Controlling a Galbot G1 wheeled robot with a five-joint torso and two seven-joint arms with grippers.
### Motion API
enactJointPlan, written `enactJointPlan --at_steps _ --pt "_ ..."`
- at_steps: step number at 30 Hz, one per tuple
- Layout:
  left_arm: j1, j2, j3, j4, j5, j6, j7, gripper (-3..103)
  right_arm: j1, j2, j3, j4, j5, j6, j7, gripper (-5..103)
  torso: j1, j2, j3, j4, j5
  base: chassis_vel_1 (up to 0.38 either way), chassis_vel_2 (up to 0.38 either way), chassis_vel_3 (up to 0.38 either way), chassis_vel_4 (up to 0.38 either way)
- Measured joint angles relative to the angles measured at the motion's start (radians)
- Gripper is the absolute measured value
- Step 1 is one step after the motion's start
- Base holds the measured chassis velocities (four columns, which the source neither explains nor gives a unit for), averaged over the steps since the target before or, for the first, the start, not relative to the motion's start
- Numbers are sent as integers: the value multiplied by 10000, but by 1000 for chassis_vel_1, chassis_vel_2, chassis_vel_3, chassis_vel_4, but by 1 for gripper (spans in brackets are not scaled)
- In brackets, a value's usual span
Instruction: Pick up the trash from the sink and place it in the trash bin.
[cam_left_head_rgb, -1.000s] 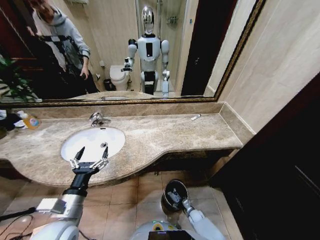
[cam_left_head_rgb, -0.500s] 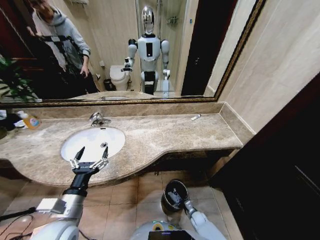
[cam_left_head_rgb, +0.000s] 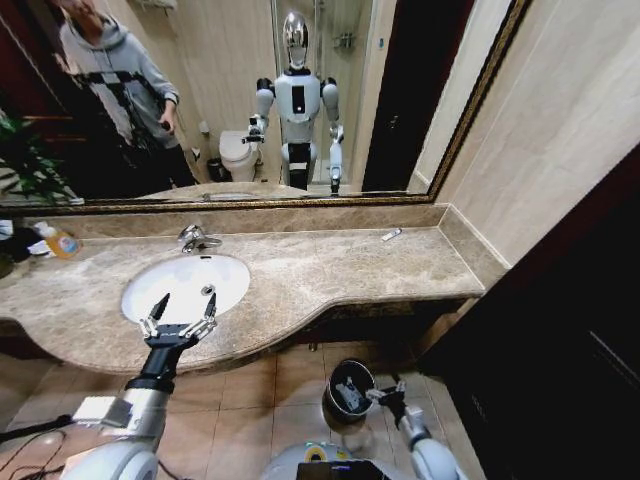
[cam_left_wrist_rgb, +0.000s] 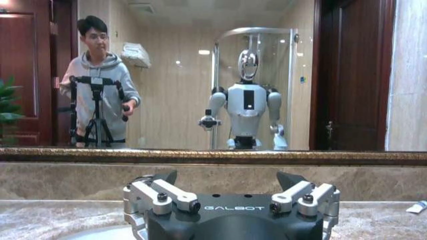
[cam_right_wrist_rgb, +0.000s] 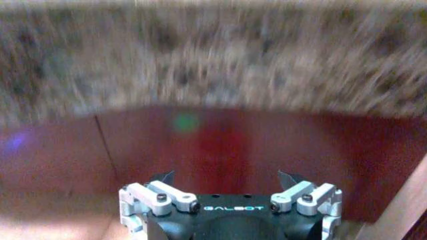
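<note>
Left claw (cam_left_head_rgb: 178, 318) hangs spread and empty over the sink (cam_left_head_rgb: 150, 300). Right claw (cam_left_head_rgb: 388, 396) – spread, empty – beside the trash bin (cam_left_head_rgb: 335, 375). Trash (cam_left_head_rgb: 391, 234) on the counter (cam_left_head_rgb: 330, 270) looks light and crushable; pinch mid-body.

The sink (cam_left_head_rgb: 186, 285) sits in the left part of the desk (cam_left_head_rgb: 330, 265), with the tap (cam_left_head_rgb: 194, 238) behind it and a mirror (cam_left_head_rgb: 250, 100) behind the desk. A bottle (cam_left_head_rgb: 60, 241) stands at the desk's far left, a tube (cam_left_head_rgb: 391, 235) far right at the back. The bin (cam_left_head_rgb: 349, 389) is on the floor (cam_left_head_rgb: 260, 400) before the desk, right of the sink.

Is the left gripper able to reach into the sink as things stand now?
Probably yes. The left gripper hangs open over the near rim of the sink, and nothing stands between them.
</note>
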Motion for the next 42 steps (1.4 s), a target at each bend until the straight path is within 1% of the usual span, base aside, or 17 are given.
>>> enactJointPlan --at_steps 7,10,14,17,18,19,21,22,24,25,26,29,30,31,34,37,42 --pt "0 0 -1 0 0 0 0 100 -1397 -106 581 3481 330 -184 329 100 0 0 0 1 0 0 0 0 0" --pt "0 0 -1 0 0 0 0 100 -1408 -153 616 3993 434 -338 429 100 1 0 0 0 0 0 0 0 0" --pt "0 0 -1 0 0 0 0 100 -673 -359 541 4939 744 -1057 786 100 0 1 1 0 0 0 0 0 0" --pt "0 0 -1 0 0 0 0 100 669 -527 375 5130 1276 -1948 1081 100 1 0 1 2 1 0 0 0 0" --pt "0 0 -1 0 0 0 0 100 1543 -646 240 5065 1704 -2448 1314 100 2 0 2 3 2 0 0 0 0" --pt "0 0 -1 0 0 0 0 100 1543 -646 240 5065 1704 -2448 1314 100 2 0 2 3 2 0 0 0 0" --pt "0 1 0 -1 0 0 0 100 2730 -941 -48 4634 2219 -2838 1722 100 2 0 2 1 1 0 0 0 0" --pt "0 0 -1 0 0 0 0 100 3459 -1098 -250 4221 2415 -2906 1947 100 2 0 2 1 0 0 0 0 0" --pt "0 0 -1 -1 0 -1 -1 100 3944 -1169 -378 3910 2506 -2913 2070 100 2 -1 3 3 2 0 0 0 0" --pt "0 0 -1 0 0 0 -1 100 4756 -1205 -559 3360 2604 -2923 2236 100 2 -1 2 1 2 0 0 0 0" --pt "0 0 -1 0 0 0 -1 100 4756 -1205 -559 3360 2604 -2923 2236 100 2 -1 2 1 2 0 0 0 0" --pt "0 1 -1 0 0 0 -1 100 7028 -964 -1113 1501 3250 -3287 3162 100 3 -2 4 1 1 0 0 0 0" --pt "0 1 -1 0 0 0 -1 100 7028 -964 -1113 1501 3250 -3287 3162 100 3 -2 4 1 1 0 0 0 0" --pt "0 1 0 0 0 0 0 100 7753 -812 -1345 838 3378 -3388 3414 100 3 -2 4 0 2 0 0 0 0" --pt "0 0 0 0 0 0 0 100 9111 -496 -1763 -463 3283 -3436 3649 100 3 -1 4 2 -1 0 0 0 0" --pt "-1 0 -1 -1 0 0 -1 100 10649 189 -2255 -2389 2911 -3440 4097 100 4 -2 4 4 -1 0 0 0 0" --pt "-1 0 -1 -1 0 0 -1 100 11618 837 -2344 -4026 2129 -3305 4337 100 3 -2 3 3 -1 0 0 0 0"
